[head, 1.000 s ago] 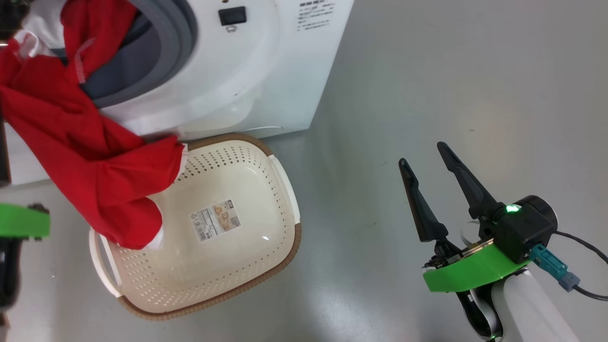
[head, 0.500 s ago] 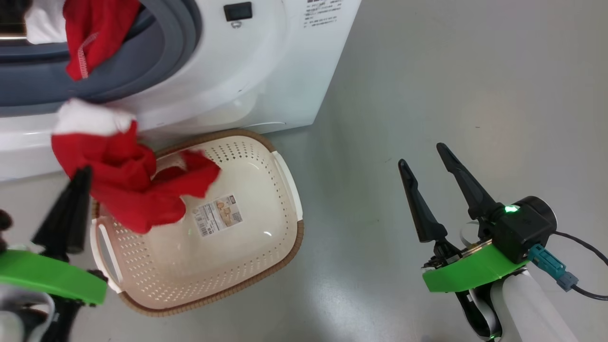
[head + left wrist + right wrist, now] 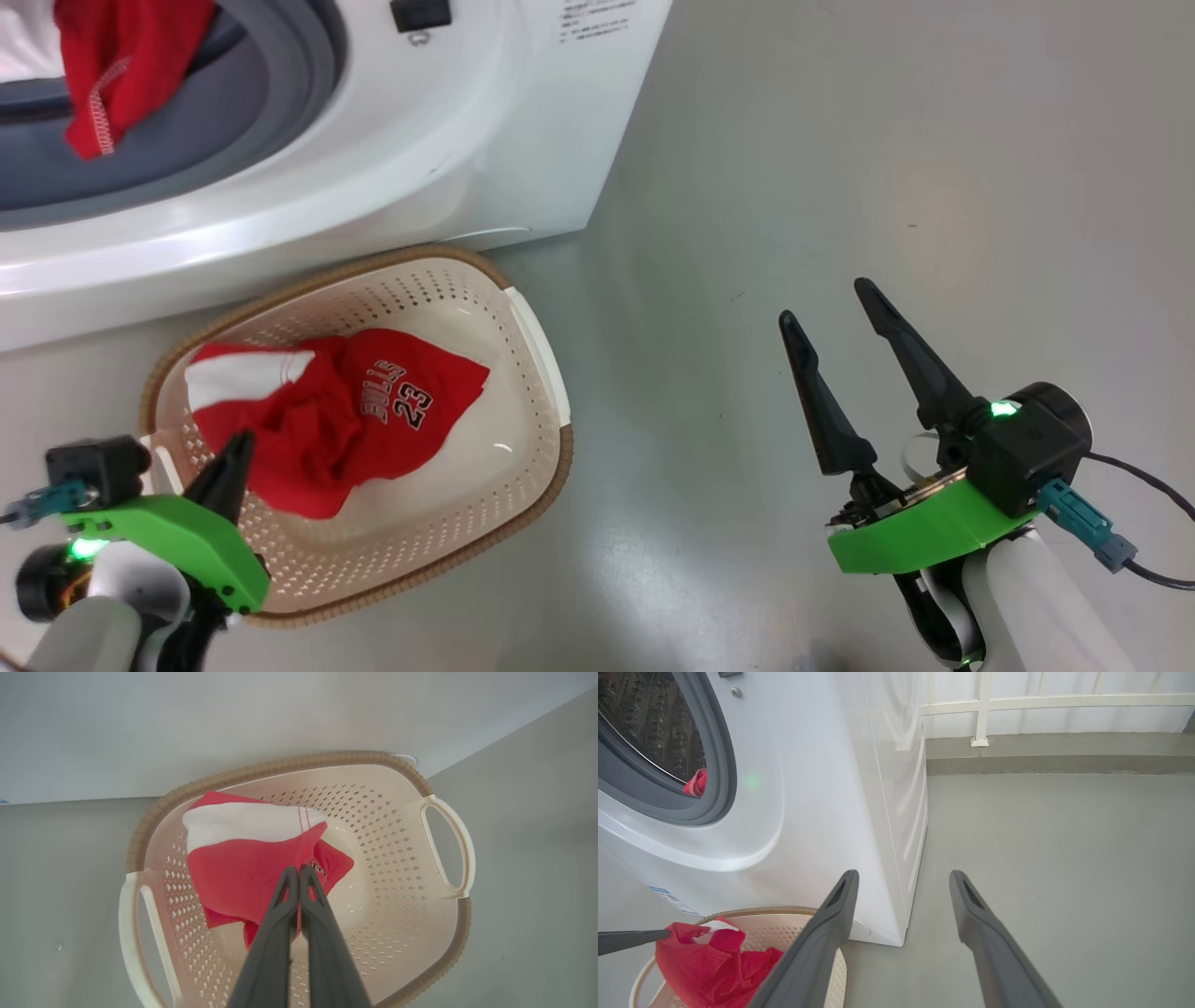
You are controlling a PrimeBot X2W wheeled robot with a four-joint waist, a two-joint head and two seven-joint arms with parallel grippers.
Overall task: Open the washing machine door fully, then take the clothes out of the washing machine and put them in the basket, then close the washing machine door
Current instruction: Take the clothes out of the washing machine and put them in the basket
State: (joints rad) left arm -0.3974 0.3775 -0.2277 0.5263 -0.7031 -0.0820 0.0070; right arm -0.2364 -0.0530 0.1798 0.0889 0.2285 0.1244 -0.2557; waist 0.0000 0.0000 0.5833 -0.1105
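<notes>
One cream perforated basket [image 3: 551, 467] with a brown woven-look rim sits on the grey floor [image 3: 840, 140] at lower left of the head view, just in front of the single white washing machine [image 3: 467, 140]. The left wrist view shows its two white side handles [image 3: 448, 849].

Two red pieces of clothing are visible. One red jersey [image 3: 373, 411], with white "BULLS 23" lettering and a white panel, lies crumpled in the basket's left half. A second red garment [image 3: 112, 56] with white stitched trim hangs over the grey gasket [image 3: 317, 56] in the drum opening at upper left.

Of the two grippers, the left gripper [image 3: 238, 443] is at the bottom left corner, over the basket's near rim. Its jaws are pressed together, pinching the jersey's fabric. The right gripper [image 3: 826, 303] is at lower right, over bare floor and well apart from the basket. Its jaws are spread wide with nothing between them.
</notes>
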